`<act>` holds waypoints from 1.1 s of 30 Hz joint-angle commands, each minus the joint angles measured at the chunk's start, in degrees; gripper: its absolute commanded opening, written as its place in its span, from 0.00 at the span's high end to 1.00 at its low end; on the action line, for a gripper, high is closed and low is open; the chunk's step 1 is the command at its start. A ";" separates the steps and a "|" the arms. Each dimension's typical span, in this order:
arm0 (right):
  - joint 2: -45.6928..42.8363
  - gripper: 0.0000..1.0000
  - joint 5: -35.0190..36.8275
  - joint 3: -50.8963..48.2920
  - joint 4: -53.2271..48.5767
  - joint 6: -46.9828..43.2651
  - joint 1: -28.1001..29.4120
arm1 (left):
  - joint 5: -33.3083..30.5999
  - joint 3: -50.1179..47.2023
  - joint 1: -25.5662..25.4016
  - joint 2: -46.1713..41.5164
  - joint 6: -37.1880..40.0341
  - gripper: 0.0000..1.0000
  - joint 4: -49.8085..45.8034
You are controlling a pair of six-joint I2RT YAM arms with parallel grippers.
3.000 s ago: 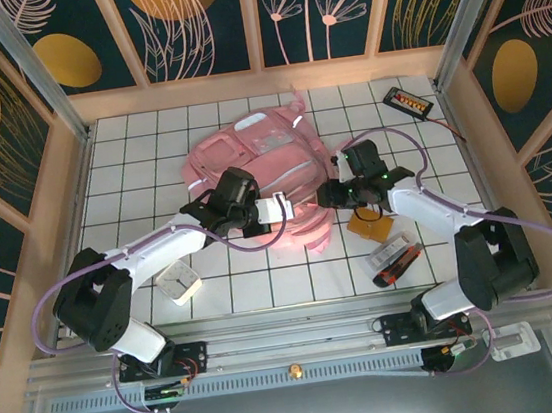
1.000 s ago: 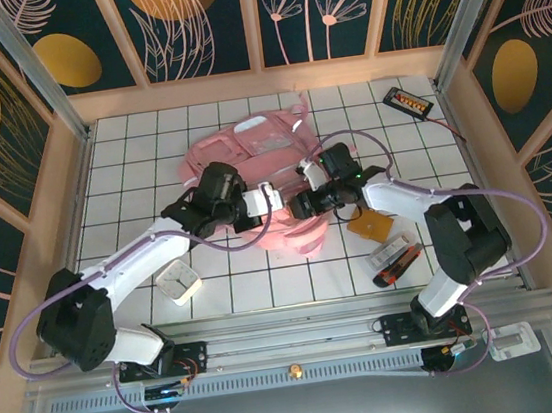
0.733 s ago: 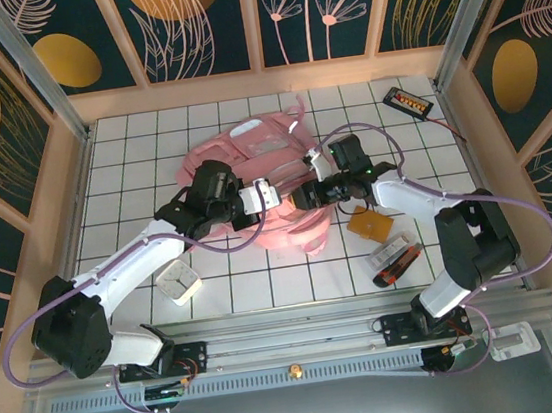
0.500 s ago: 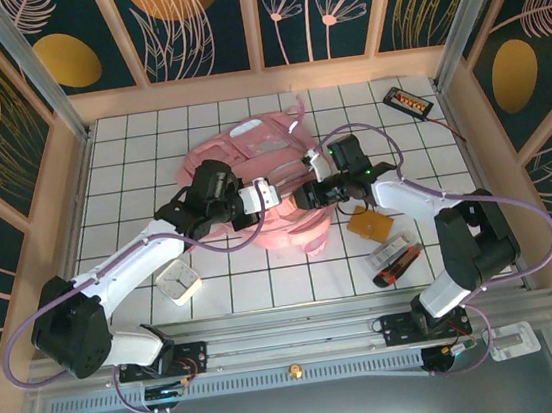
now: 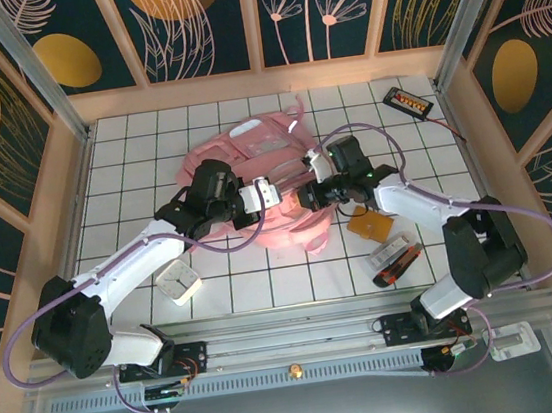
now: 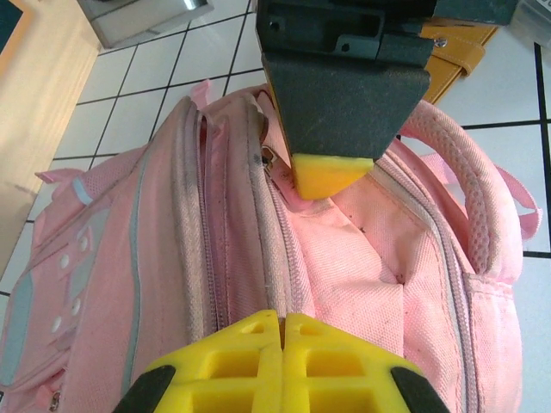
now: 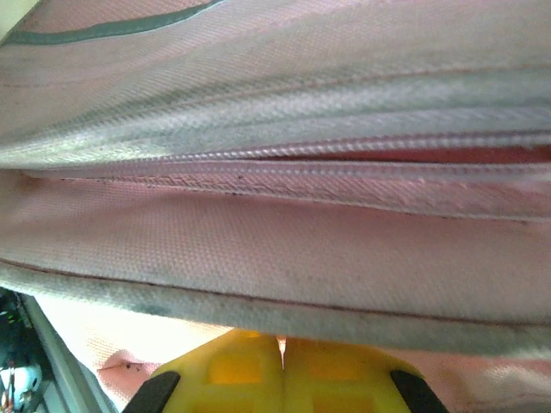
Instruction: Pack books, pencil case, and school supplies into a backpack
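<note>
The pink backpack (image 5: 222, 159) lies at the table's centre with its zipper seams (image 6: 275, 258) facing my left wrist. My left gripper (image 5: 267, 195) is shut, its yellow tips (image 6: 282, 323) pinching the backpack's zipper edge. From the opposite side my right gripper (image 5: 304, 199) is shut on the backpack's rim, with a grey-edged fold (image 7: 284, 301) running into its closed tips (image 7: 282, 346). Its yellow fingertips (image 6: 331, 174) show in the left wrist view. The orange-brown notebook (image 5: 370, 223) lies to the right, with the clear plastic-wrapped pack (image 5: 395, 258) nearer. The yellow booklet and pencil case are in view.
A small white box-like item (image 5: 177, 281) sits near the front left, under my left arm. The flat black device with orange buttons (image 5: 409, 101) and its cable lie at the back right corner. Wooden walls close in the tiled table on three sides.
The left gripper, already shut, has risen, and the right has moved in onto the backpack's near rim and closed there. In the last half second they barely shift.
</note>
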 commanded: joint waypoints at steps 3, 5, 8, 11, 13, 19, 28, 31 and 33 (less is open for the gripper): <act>-3.10 1.00 14.52 -0.30 -6.00 3.45 -0.99 | -1.40 -0.07 -0.12 -3.47 2.55 1.00 2.22; -3.97 1.00 17.82 -0.28 -9.19 5.30 -1.76 | -2.71 -0.13 -0.07 -4.34 3.34 1.00 2.03; -4.95 1.00 21.24 -0.23 -12.57 6.84 -2.63 | -3.38 -2.32 -0.13 -5.60 4.02 1.00 2.31; -5.16 1.00 23.16 0.23 -14.06 7.54 -3.59 | -3.13 -3.07 -0.06 -6.43 4.26 1.00 2.45; -5.03 1.00 22.14 0.52 -13.88 7.55 -4.27 | -2.64 -3.67 -0.11 -7.03 4.18 1.00 2.81; -6.08 0.62 1.32 -0.89 -3.17 6.03 -1.94 | -0.41 -3.20 -0.14 -7.31 3.16 1.00 2.85; -3.42 0.37 10.61 2.51 -4.80 1.60 5.49 | 0.82 -1.64 -0.13 -7.41 2.66 1.00 1.22; -3.31 0.38 14.93 2.59 -4.53 -0.19 7.22 | 1.25 -1.71 -0.12 -7.57 2.16 1.00 1.72; -3.18 0.39 16.95 2.46 -4.10 -1.23 8.20 | 1.37 -1.63 -0.08 -7.50 1.92 1.00 1.94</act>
